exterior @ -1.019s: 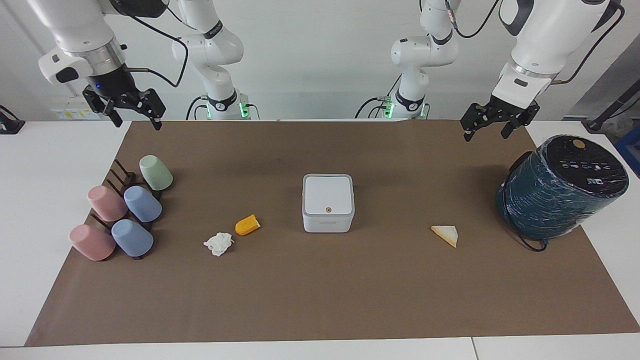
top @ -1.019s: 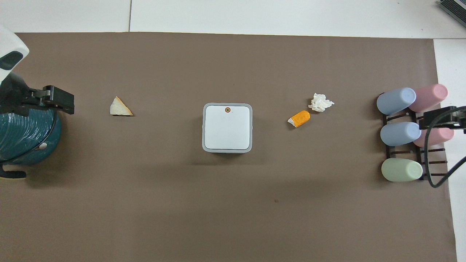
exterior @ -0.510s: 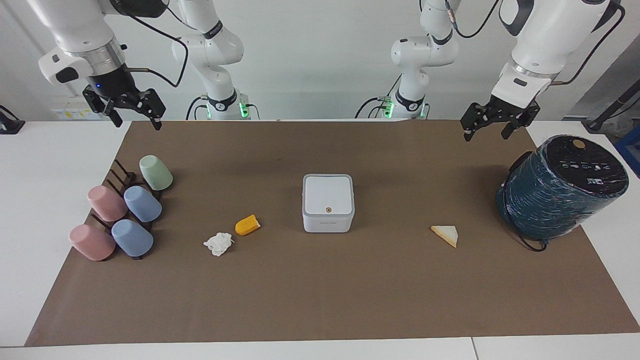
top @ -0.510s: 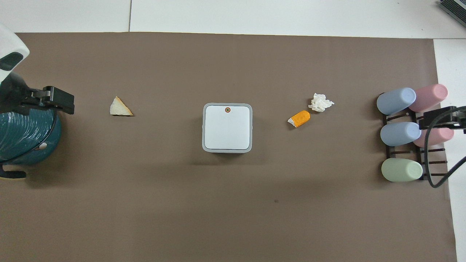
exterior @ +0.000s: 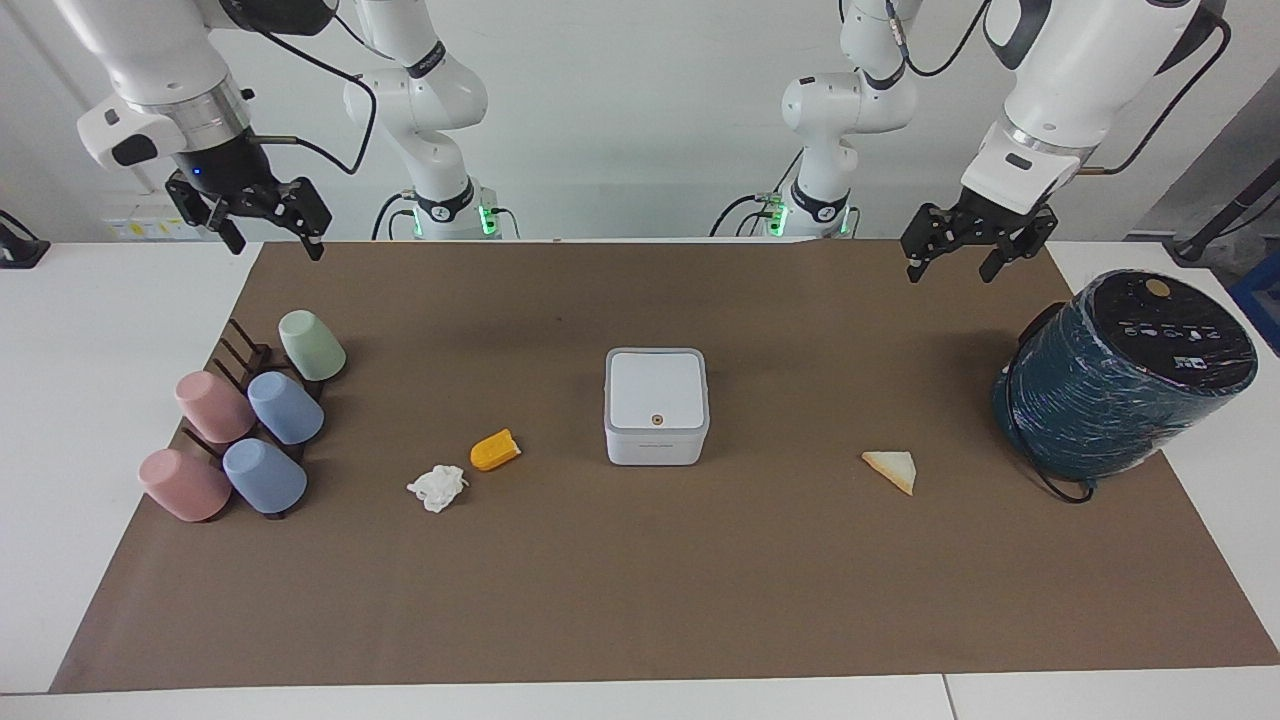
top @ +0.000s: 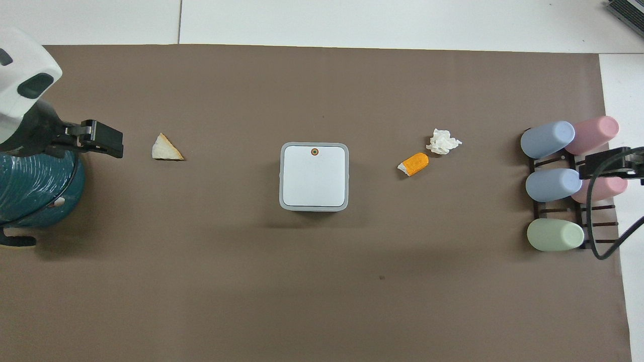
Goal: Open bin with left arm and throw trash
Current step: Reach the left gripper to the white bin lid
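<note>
The left gripper (exterior: 950,255) hangs in the air with its fingers spread apart and nothing between them, over the brown mat (exterior: 640,580) at about two o'clock from the bin (exterior: 656,405) in the facing view. The right gripper (exterior: 268,232) waits above the mat's corner at the right arm's end, fingers likewise parted and empty, at about ten o'clock from the bin.

The bin sits mid-mat with its lid down flat, bare mat all round it. Three pieces of trash lie apart from it: a bread slice (exterior: 891,469) at four o'clock toward the left arm's end, an orange chunk (exterior: 495,450) at eight o'clock, and a tissue wad (exterior: 437,487) just beside the chunk; whether those two touch is hard to judge.

Five cups (exterior: 255,420) lean on one dark rack (exterior: 250,360) at the right arm's end: two pink, two blue, one green. One teal cylinder (exterior: 1125,375) stands at the mat's edge, left arm's end.
</note>
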### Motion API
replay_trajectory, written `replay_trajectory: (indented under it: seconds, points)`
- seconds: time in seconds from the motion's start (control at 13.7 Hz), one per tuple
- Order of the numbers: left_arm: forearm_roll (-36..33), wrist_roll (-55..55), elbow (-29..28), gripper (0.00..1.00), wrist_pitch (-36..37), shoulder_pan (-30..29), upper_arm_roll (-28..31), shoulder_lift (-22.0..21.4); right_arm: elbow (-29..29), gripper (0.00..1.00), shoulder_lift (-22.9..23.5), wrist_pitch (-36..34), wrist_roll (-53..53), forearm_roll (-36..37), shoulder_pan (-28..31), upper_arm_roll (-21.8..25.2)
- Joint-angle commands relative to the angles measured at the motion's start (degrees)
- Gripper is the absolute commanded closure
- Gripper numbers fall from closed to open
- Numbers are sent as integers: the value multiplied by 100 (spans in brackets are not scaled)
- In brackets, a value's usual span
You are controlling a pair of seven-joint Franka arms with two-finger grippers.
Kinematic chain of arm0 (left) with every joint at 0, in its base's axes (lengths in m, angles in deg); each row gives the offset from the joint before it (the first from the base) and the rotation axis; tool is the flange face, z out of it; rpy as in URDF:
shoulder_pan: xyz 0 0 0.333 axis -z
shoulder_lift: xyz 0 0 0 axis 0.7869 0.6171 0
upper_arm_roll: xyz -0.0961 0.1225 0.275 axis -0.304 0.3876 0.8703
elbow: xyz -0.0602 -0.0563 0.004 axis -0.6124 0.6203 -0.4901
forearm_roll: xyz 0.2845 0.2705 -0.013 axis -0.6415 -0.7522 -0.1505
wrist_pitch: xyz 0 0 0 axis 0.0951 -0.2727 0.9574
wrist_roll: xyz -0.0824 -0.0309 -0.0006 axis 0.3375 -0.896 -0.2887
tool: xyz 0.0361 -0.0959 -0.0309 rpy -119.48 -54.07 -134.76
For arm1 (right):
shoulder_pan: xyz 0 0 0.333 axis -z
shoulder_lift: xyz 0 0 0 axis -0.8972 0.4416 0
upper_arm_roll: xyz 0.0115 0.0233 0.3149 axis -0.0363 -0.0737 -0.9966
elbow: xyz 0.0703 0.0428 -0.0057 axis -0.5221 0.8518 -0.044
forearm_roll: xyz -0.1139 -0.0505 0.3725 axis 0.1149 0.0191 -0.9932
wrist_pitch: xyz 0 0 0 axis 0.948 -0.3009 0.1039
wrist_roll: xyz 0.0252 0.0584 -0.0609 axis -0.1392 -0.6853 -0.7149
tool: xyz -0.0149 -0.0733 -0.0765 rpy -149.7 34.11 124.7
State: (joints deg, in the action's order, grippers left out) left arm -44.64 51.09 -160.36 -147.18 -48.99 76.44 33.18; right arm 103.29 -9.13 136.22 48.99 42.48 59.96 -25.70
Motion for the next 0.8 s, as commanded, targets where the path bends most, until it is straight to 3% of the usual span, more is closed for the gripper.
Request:
replay_trajectory:
  seconds: [0.0,0.07,0.22,0.44,0.51,0.73]
  points:
    - [73,-530,-148,9,-310,394,41,36,-21,0,-24,-116,-86,106,50,-35]
    - [82,-653,-157,10,-355,474,41,37,-21,0,-24,-116,-86,106,50,-35]
    - [126,-987,-157,24,-530,719,41,159,-21,0,-24,-116,-86,106,50,-35]
    - [117,-1610,-157,25,-864,1141,49,466,-12,0,-24,-107,-86,106,50,-35]
    - [108,-1830,-148,30,-1013,1264,49,589,-12,0,-24,-107,-86,106,50,-35]
    - [126,-2305,-148,61,-1479,1458,41,809,-3,0,-24,-107,-86,106,50,-35]
